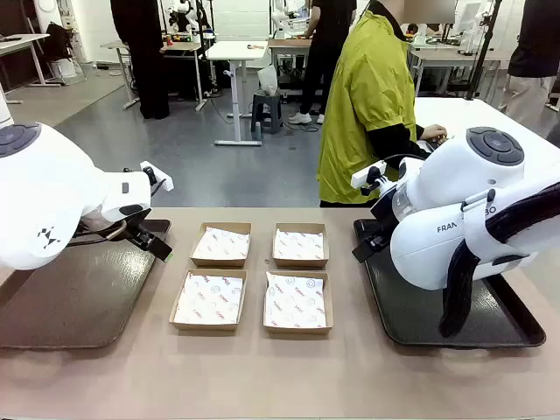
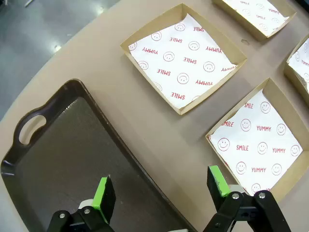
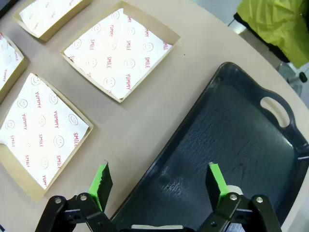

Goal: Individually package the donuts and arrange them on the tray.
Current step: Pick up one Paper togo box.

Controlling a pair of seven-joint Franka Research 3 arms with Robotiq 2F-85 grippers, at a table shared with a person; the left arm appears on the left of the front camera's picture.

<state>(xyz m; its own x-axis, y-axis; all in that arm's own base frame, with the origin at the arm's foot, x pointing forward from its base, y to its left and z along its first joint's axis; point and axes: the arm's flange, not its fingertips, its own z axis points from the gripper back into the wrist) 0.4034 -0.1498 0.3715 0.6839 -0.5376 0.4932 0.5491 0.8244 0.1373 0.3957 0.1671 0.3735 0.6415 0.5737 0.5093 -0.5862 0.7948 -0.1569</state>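
Observation:
The donuts are out of view. A dark brown tray (image 1: 61,306) lies at the table's left, with my left gripper (image 1: 156,245) hanging open over its inner edge. In the left wrist view the left gripper (image 2: 161,191) has nothing between its green pads and hovers above the tray's (image 2: 63,159) rim. A black tray (image 1: 411,325) lies at the right, and my right gripper (image 1: 364,248) is above its left part. Seen from the right wrist, the right gripper (image 3: 157,181) is open and empty over that tray's (image 3: 231,145) edge.
Several shallow cardboard boxes lined with printed white paper sit in two rows at the table's middle, such as the front-left box (image 1: 209,299) and the back-right box (image 1: 300,244). A person in a yellow-green jacket (image 1: 367,105) stands at the far side, turned toward a white table (image 1: 490,114).

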